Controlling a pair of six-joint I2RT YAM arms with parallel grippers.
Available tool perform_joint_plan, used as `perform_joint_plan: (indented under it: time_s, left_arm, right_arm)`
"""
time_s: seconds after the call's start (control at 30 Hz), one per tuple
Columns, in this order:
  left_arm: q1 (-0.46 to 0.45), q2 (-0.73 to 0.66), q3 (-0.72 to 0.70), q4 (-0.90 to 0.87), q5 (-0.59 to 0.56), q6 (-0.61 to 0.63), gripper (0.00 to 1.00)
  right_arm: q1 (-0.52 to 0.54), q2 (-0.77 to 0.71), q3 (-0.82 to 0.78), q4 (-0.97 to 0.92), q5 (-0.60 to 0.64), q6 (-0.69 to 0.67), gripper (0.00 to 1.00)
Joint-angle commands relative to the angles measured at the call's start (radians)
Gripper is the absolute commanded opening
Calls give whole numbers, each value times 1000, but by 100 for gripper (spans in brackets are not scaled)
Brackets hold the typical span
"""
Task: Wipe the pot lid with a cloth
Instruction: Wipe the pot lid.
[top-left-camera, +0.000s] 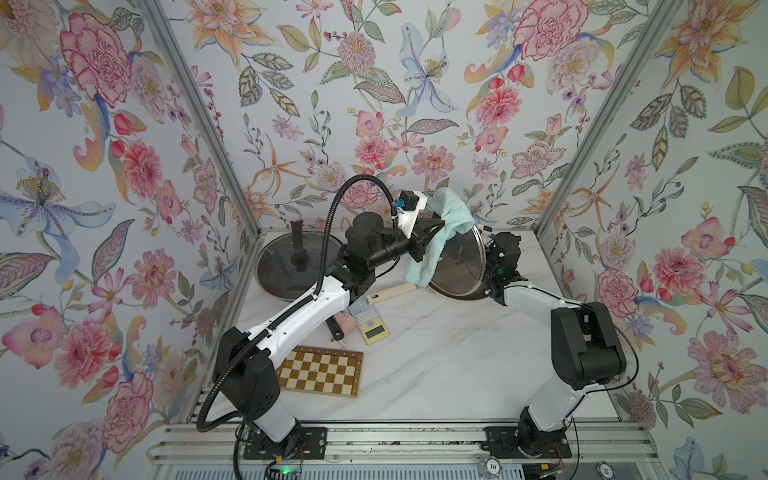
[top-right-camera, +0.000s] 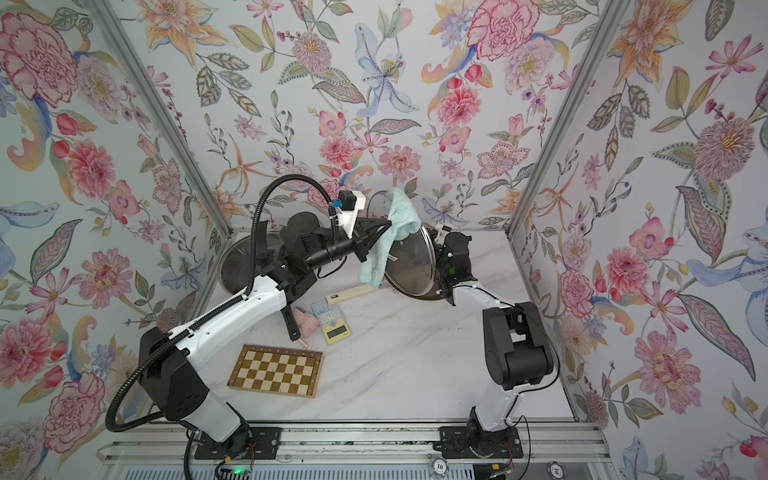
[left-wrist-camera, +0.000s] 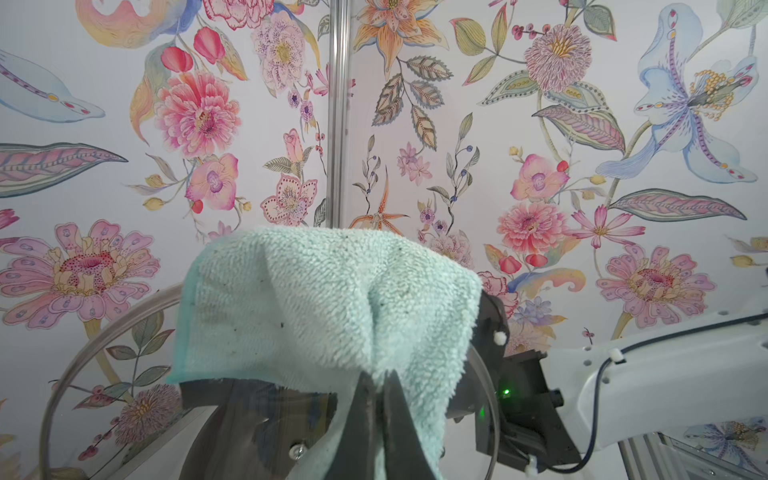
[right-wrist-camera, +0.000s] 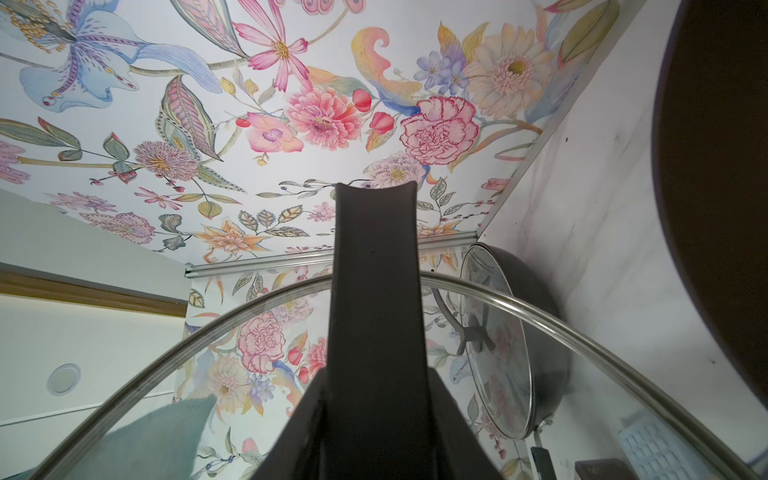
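Observation:
The pot lid (top-left-camera: 459, 266) (top-right-camera: 411, 266) is clear glass with a metal rim (right-wrist-camera: 540, 301) and stands on edge at the back right. My right gripper (top-left-camera: 490, 249) (right-wrist-camera: 374, 395) is behind it, shut on its black handle (right-wrist-camera: 374, 282). The mint terry cloth (top-left-camera: 446, 216) (top-right-camera: 397, 228) (left-wrist-camera: 324, 299) carries dark specks and drapes over the lid's upper left face and rim. My left gripper (top-left-camera: 438, 226) (top-right-camera: 386, 224) (left-wrist-camera: 376, 376) is shut on a fold of the cloth and holds it against the glass.
A second glass lid (top-left-camera: 286, 262) (right-wrist-camera: 498, 353) sits on a dark pan at the back left. A pale wooden handle (top-left-camera: 390, 293), a calculator (top-left-camera: 370, 324) and a small pink item (top-left-camera: 347, 324) lie mid-table, and a chessboard (top-left-camera: 320, 372) lies at the front left. Floral walls close three sides.

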Motion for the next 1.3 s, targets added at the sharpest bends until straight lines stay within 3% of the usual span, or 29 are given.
perform_joint_plan:
  time_s: [0.0, 0.2, 0.47, 0.63, 0.77, 1.0, 1.27]
  left_arm:
    - [-15, 19, -12, 120, 32, -38, 0]
    - [-7, 68, 45, 153, -170, 38, 0]
    - [67, 109, 83, 265, -471, 114, 0]
    - [125, 167, 130, 285, -589, 106, 0]
    - [138, 193, 103, 280, -608, 102, 0]
    - [116, 139, -141, 326, -624, 19, 0]
    - [-43, 75, -272, 305, -519, 44, 0]
  right_arm:
    - [42, 37, 121, 338, -18, 181, 3]
    - [97, 105, 174, 403, -30, 231, 3]
    - [120, 47, 125, 455, -18, 261, 3]
    - [124, 13, 121, 506, -1, 292, 2]
    - [122, 10, 141, 583, 34, 352, 3]
    - [91, 8, 213, 573, 53, 365, 2]
    - [52, 82, 373, 539, 61, 383, 2]
